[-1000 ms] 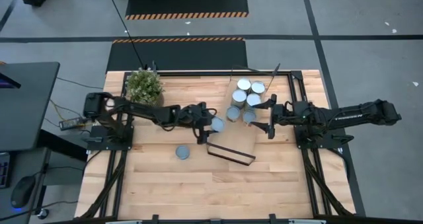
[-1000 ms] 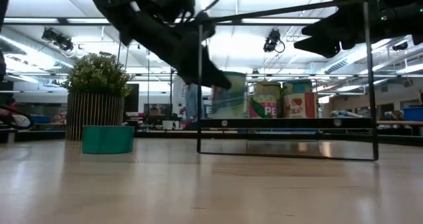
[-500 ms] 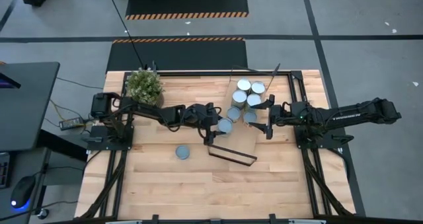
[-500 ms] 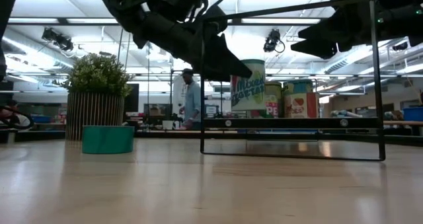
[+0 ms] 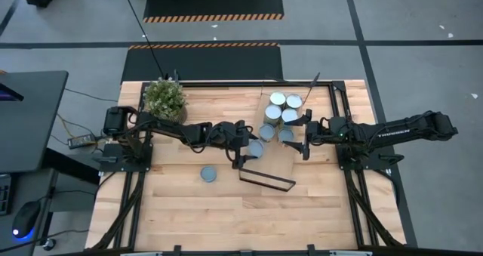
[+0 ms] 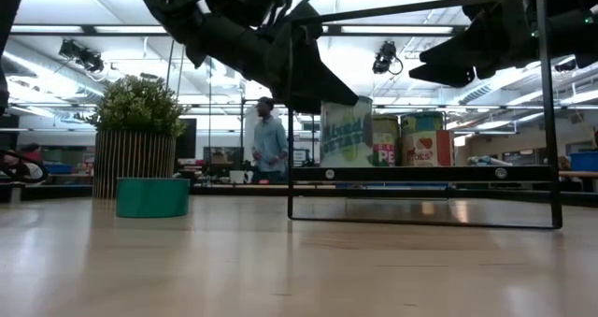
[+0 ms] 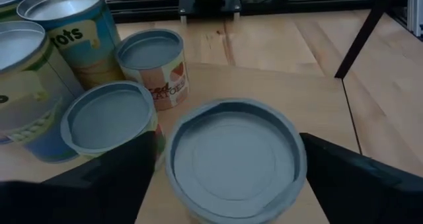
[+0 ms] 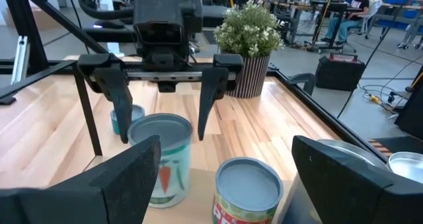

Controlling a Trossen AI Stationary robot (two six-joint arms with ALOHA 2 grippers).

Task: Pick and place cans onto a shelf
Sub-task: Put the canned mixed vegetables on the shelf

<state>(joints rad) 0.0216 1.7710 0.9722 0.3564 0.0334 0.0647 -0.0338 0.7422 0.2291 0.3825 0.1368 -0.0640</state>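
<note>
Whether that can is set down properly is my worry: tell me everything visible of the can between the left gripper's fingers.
The can is a metal cylinder with a dull silver-blue rimmed top and a pale printed label showing carrots. It is upright and appears to stand on the shelf, near its edge. The left gripper straddles it, fingers open; whether they touch it cannot be told. Another can stands close beside.
</note>
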